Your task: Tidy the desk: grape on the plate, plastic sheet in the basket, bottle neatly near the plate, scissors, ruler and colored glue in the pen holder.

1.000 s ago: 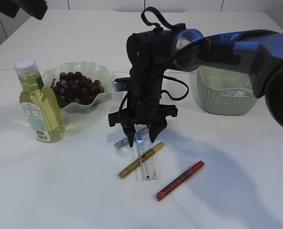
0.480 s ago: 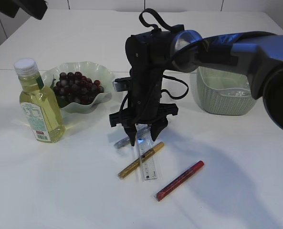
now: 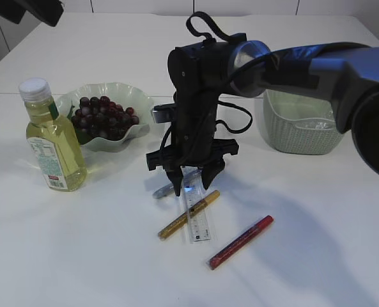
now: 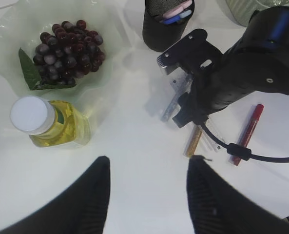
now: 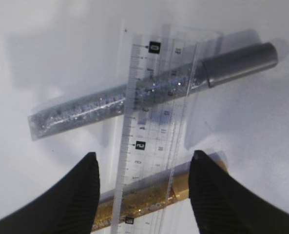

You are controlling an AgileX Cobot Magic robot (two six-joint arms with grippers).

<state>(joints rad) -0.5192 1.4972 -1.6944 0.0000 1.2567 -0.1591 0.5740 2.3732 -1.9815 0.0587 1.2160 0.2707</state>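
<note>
The clear ruler (image 3: pixel 197 214) lies flat on the white table (image 3: pixel 80 249), long axis running near-to-far, its zero end pointing away toward the plate side. It rests across a silver glue pen (image 5: pixel 144 97) and a gold glue pen (image 3: pixel 188 214), both lying diagonally. The right gripper (image 3: pixel 190 183) hangs directly above the ruler's far end, jaws spread, gripping nothing. The left gripper (image 4: pixel 146 195) hovers unclenched, empty.
</note>
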